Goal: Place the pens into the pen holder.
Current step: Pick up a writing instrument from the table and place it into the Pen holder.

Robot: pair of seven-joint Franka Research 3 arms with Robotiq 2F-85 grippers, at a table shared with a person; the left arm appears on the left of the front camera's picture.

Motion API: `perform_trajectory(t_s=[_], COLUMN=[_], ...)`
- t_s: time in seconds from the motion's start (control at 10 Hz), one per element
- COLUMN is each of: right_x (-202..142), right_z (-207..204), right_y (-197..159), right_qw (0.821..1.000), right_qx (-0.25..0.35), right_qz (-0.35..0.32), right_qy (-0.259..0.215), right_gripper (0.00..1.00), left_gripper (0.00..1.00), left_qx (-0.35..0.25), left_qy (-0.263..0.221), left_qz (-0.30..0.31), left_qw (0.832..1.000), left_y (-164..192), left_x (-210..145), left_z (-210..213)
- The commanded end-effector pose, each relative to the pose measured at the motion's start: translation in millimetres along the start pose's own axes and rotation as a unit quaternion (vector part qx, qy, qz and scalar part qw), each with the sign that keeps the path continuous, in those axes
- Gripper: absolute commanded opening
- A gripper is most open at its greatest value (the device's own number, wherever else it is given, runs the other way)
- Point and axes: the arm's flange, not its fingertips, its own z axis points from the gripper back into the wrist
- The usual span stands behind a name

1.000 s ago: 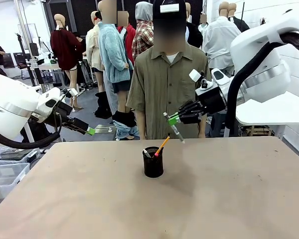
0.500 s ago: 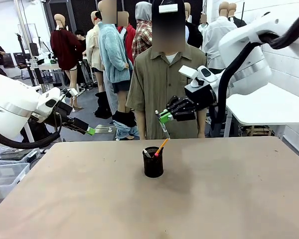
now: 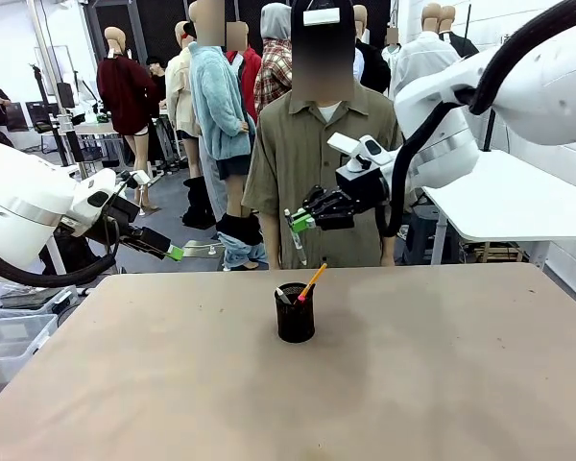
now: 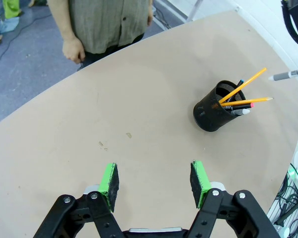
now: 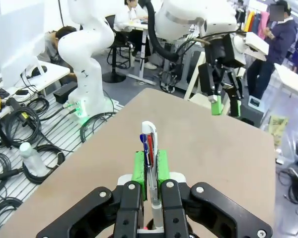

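Observation:
The black mesh pen holder [image 3: 295, 314] stands mid-table, with a yellow-orange pencil [image 3: 312, 281] leaning out of it. From the left wrist view the pen holder [image 4: 213, 108] holds yellow pencils [image 4: 243, 85] and a dark pen with a blue tip [image 4: 240, 82]. My right gripper [image 3: 300, 222] hovers above and just in front of the holder, shut on a silvery-grey pen [image 3: 300, 246] that hangs tip down. In the right wrist view that pen [image 5: 148, 148] sits clamped between the green pads [image 5: 138, 166]. My left gripper [image 3: 178, 253] waits above the table's left part, open and empty [image 4: 154, 181].
A person in an olive shirt [image 3: 322, 163] stands at the far edge behind the holder, one hand [image 4: 73, 49] hanging by the side. Bare tan tabletop [image 3: 442, 365] surrounds the holder. Plastic bins [image 3: 10, 341] sit beside the table's left side.
My right gripper has carried the silvery-grey pen leftward, from right of the holder to nearly above it. The left arm and the holder have stayed put.

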Motion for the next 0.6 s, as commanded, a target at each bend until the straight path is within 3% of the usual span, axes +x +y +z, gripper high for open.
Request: perform_trajectory(t_s=[0.0, 0.5], right_x=[-7.7, -43.2], right_z=[2.3, -5.6], right_y=[-19.9, -39.5], right_qw=[1.000, 0.998], right_qx=[0.015, 0.036], right_qz=[0.007, -0.035], right_qy=[-0.025, -0.039], right_gripper=[0.00, 0.00], left_gripper=[0.76, 0.76], left_qx=[-0.004, -0.004], left_qy=[0.001, 0.001], left_qz=[-0.006, -0.006], left_qw=[1.000, 1.000], left_y=[1.7, 1.7], left_x=[0.8, 0.8], left_z=[0.2, 0.2])
